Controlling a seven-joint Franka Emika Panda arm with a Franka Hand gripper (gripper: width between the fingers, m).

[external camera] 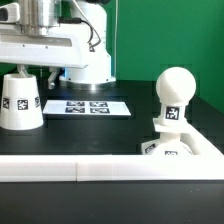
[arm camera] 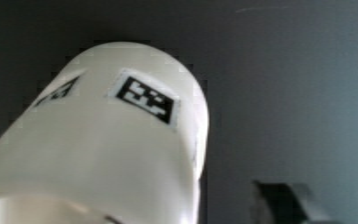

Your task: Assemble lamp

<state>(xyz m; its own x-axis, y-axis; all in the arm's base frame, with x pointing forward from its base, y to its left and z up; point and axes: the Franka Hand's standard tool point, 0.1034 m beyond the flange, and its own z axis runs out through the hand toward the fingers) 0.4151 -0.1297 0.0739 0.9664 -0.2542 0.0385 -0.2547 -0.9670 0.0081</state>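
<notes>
Black table (external camera: 100,135) carries the parts. Shade (external camera: 20,102) stands on it at the exterior view's left, with the marker board (external camera: 87,106) lying flat just beside it toward the middle. Base (external camera: 172,147), bulb (external camera: 176,95) upright in it, sits at the exterior view's right; a long white bar (external camera: 70,168) edges the near side.

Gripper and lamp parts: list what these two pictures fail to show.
- Gripper: in the exterior view the top edge cuts off the arm above the shade; the fingers do show, partly open.
- Wrist view: blurred; one dark fingertip shows, cut by the edge.
- Base: partly hidden behind the white bar, under the bulb.
</notes>
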